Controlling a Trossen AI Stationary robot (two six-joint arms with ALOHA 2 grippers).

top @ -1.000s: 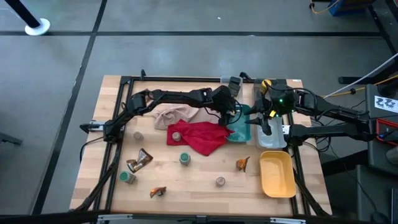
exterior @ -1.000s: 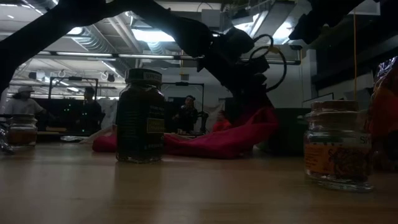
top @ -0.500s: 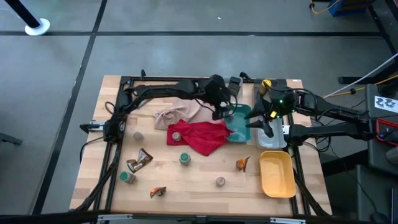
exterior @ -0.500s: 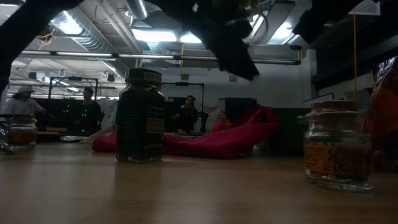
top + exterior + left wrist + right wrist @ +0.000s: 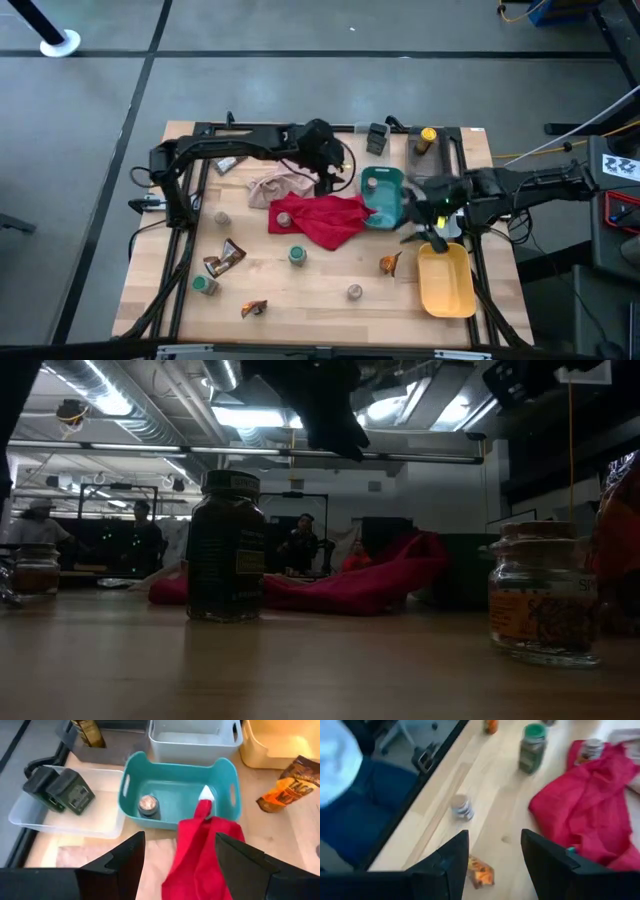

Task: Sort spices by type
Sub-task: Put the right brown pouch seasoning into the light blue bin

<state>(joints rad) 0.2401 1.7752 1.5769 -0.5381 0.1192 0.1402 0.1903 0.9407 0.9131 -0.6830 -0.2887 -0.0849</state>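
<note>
My left gripper point(image 5: 327, 181) hangs open over the beige cloth point(image 5: 281, 187), left of the teal tray point(image 5: 384, 206). In the left wrist view the gripper point(image 5: 180, 870) looks at that tray point(image 5: 227, 775), which holds one round jar point(image 5: 148, 806). My right gripper point(image 5: 425, 236) is open, high between the teal tray and the yellow tray point(image 5: 446, 280), above a brown-orange sachet point(image 5: 480, 872). Several jars, such as a green-lidded jar point(image 5: 297, 256) and a grey-lidded jar point(image 5: 354, 291), stand on the wood, one jar point(image 5: 284, 218) on the red cloth point(image 5: 322, 220). The yellow-capped bottle point(image 5: 427, 138) stands at the far right.
A corner of the red cloth point(image 5: 202, 810) hangs over the teal tray's rim. A clear tray point(image 5: 65, 817) with dark blocks and a pale tray point(image 5: 192, 740) sit beside it. Two more sachets point(image 5: 225, 258) point(image 5: 253, 308) lie near left. A black frame borders the table.
My left gripper has drawn back from the teal tray toward the table's left and far side, and has risen. My right gripper has swung from over the pale tray toward the near edge, beside the yellow tray, turning as it went.
</note>
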